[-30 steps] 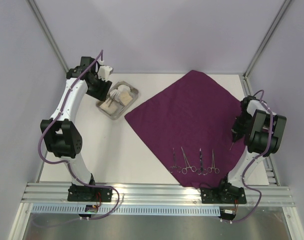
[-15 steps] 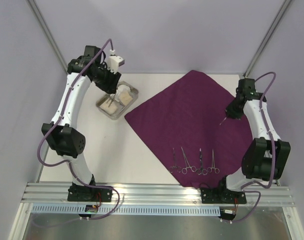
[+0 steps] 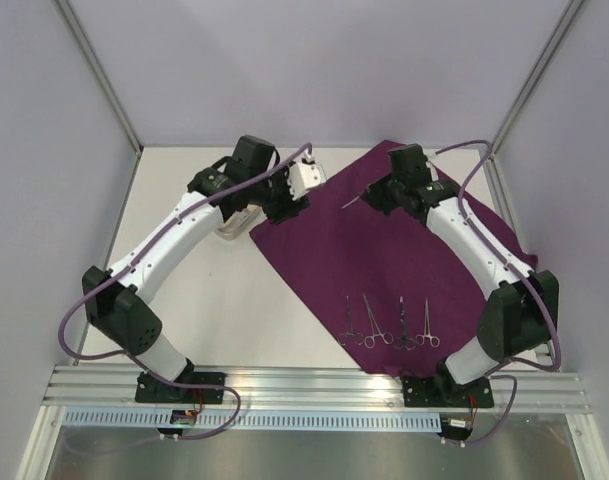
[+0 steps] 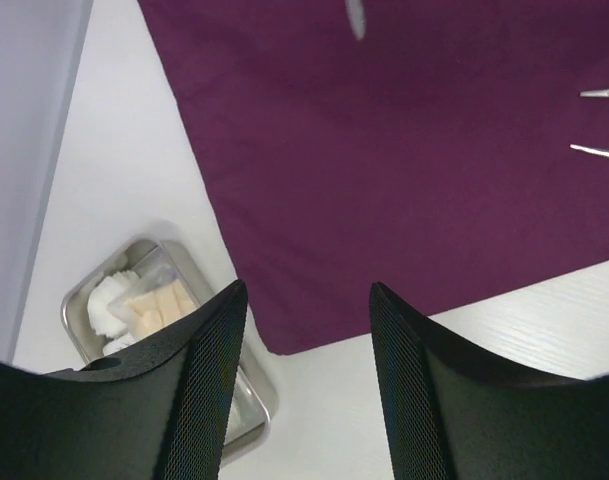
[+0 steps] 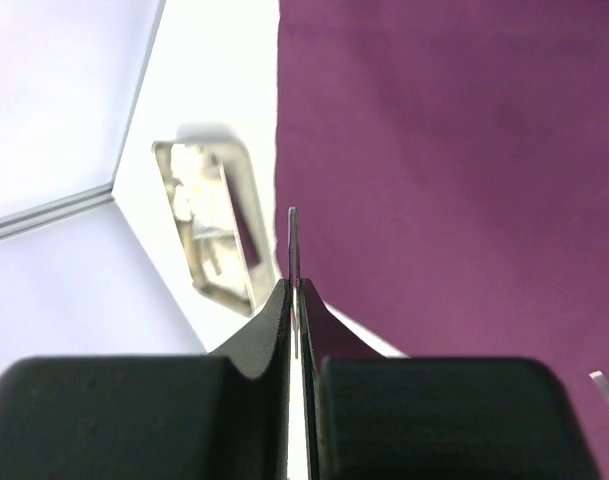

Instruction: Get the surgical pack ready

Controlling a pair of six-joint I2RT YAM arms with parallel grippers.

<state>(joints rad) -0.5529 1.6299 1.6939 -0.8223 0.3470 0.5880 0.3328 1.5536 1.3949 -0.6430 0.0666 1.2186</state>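
The dark purple quilted cloth [image 3: 404, 260] lies spread flat. Several steel clamps [image 3: 387, 325] lie in a row on its near corner. The steel tray [image 3: 232, 230] sits left of the cloth, mostly hidden under my left arm. The left wrist view shows the tray [image 4: 246, 395] with white gauze pads [image 4: 119, 300] in it. My left gripper [image 3: 282, 205] is open and empty above the cloth's left corner [image 4: 284, 345]. My right gripper [image 3: 376, 195] is shut on a thin steel instrument [image 5: 293, 240], held above the cloth's far left part with its tip toward the tray [image 5: 209, 230].
Purple walls with metal corner posts [image 3: 99, 75] close in the table. The aluminium rail [image 3: 314, 385] with both arm bases runs along the near edge. The two arms' wrists are close together over the cloth's far left side.
My left gripper has swung right from above the tray to the cloth's left corner. My right gripper has carried the thin steel instrument from the right edge to the far left of the cloth.
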